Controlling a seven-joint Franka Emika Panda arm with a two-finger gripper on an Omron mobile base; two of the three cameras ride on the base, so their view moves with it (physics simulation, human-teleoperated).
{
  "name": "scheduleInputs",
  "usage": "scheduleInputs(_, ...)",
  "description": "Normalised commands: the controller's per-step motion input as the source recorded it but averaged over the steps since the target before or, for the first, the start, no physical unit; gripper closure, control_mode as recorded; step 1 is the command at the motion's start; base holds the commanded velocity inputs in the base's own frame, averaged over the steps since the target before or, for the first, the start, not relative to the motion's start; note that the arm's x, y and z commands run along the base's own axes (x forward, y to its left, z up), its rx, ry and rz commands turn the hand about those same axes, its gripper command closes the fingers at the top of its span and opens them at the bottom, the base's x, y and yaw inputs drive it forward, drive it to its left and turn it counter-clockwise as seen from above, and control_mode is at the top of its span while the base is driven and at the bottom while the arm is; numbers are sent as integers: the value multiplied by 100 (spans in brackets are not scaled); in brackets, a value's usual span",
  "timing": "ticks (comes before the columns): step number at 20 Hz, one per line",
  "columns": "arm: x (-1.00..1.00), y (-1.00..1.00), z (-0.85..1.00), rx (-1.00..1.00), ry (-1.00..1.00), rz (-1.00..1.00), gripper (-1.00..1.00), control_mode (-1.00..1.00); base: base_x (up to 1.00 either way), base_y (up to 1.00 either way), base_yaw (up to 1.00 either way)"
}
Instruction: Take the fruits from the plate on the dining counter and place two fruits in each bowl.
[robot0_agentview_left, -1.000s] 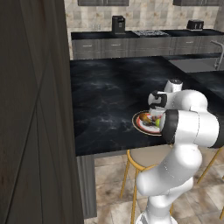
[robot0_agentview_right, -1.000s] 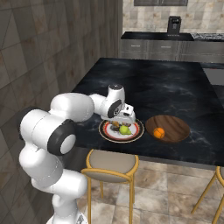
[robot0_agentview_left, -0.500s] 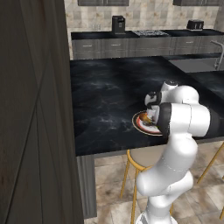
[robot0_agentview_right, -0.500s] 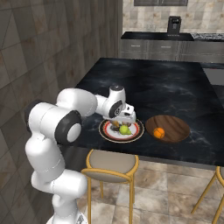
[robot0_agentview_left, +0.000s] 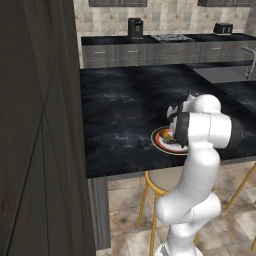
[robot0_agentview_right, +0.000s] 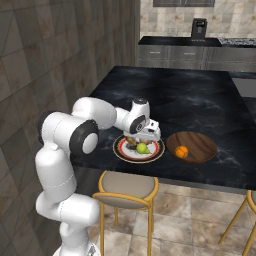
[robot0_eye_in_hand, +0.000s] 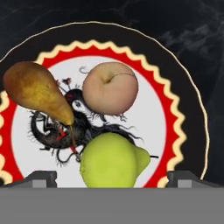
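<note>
The plate (robot0_eye_in_hand: 183, 92), white with a red wavy band, lies near the front edge of the dining counter (robot0_agentview_right: 200, 100). On it lie three fruits: a brown pear (robot0_eye_in_hand: 35, 92), a tan peach (robot0_eye_in_hand: 109, 87) and a green pear (robot0_eye_in_hand: 113, 162). My gripper (robot0_eye_in_hand: 114, 179) hovers open just above the plate (robot0_agentview_right: 120, 150), its fingertips (robot0_eye_in_hand: 41, 178) standing wide on either side of the green pear (robot0_agentview_right: 143, 148), holding nothing. To the right, a dark wooden bowl (robot0_agentview_right: 200, 142) holds the orange fruit (robot0_agentview_right: 182, 151). My arm covers part of the plate (robot0_agentview_left: 161, 141) in the left base view.
Wooden stools (robot0_agentview_right: 125, 187) stand under the counter's front edge. A sink with a tap (robot0_agentview_left: 227, 74) is set in the counter's far right. A dark panelled wall (robot0_agentview_left: 35, 125) rises on the left. The far counter carries a coffee machine (robot0_agentview_right: 199, 27).
The arm's elbow has swung a little to the left in the left base view. The hand has stayed over the plate, jaws open. The fruits have not moved.
</note>
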Motion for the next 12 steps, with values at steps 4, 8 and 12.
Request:
scheduleInputs(4,-1,0,-28,0,6,0,-100,-100,0,0,0)
scheduleInputs(8,-9,0,-18,0,3,0,-100,-100,0,0,0)
scheduleInputs(12,-1,0,-11,0,0,0,-100,-100,0,0,0)
